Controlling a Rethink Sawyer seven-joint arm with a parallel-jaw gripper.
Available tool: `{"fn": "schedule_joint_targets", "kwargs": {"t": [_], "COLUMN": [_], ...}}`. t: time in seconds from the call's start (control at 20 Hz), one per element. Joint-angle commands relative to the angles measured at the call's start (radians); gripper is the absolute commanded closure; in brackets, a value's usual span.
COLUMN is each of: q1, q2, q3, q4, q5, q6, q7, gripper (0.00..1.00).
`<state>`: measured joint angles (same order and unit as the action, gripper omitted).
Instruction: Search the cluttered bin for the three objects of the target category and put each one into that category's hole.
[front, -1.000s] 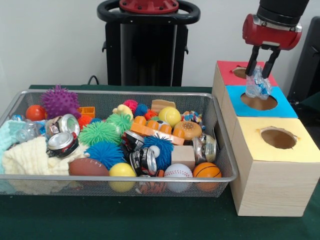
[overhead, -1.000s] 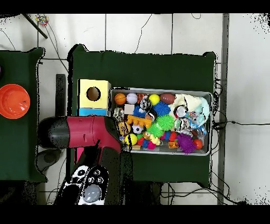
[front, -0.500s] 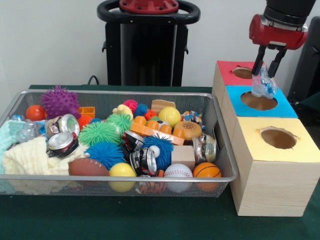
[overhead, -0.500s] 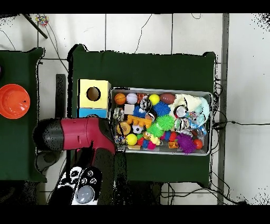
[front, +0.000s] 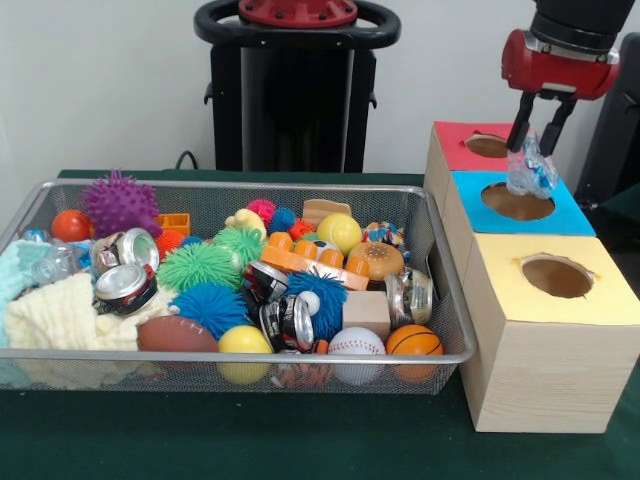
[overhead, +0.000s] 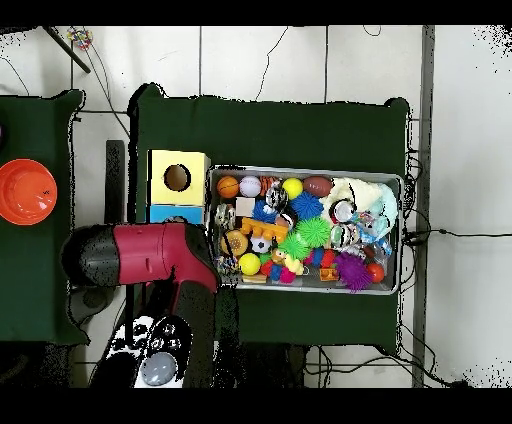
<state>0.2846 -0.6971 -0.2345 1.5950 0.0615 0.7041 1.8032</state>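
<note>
In the front view my gripper hangs above the blue-topped box, shut on a crumpled clear plastic bottle with a blue label. The bottle dangles just over that box's round hole. A red-topped box stands behind it and a yellow-topped box with its own hole in front. The wire bin to the left holds several balls, spiky toys, crushed cans and a cloth. In the overhead view the red arm covers the blue and red boxes; the gripper is hidden there.
The bin's right wall nearly touches the row of boxes. A black pedestal rises behind the bin. In the overhead view an orange bowl sits on a separate dark table at the left, and the yellow box lies beside the bin.
My gripper with the bottle has moved right over the blue box's hole during the last second, then held nearly still. The bin's contents have not shifted.
</note>
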Motion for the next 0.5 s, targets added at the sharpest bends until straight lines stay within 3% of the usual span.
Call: {"fn": "schedule_joint_targets", "kwargs": {"t": [0.05,0.5], "q1": [-0.011,-0.007], "q2": [0.037,0.052], "q3": [0.034,0.017], "q4": [0.076,0.060], "q5": [0.025,-0.001], "q6": [-0.075,-0.112], "q7": [0.226,0.213], "gripper": [1.00,1.00]}}
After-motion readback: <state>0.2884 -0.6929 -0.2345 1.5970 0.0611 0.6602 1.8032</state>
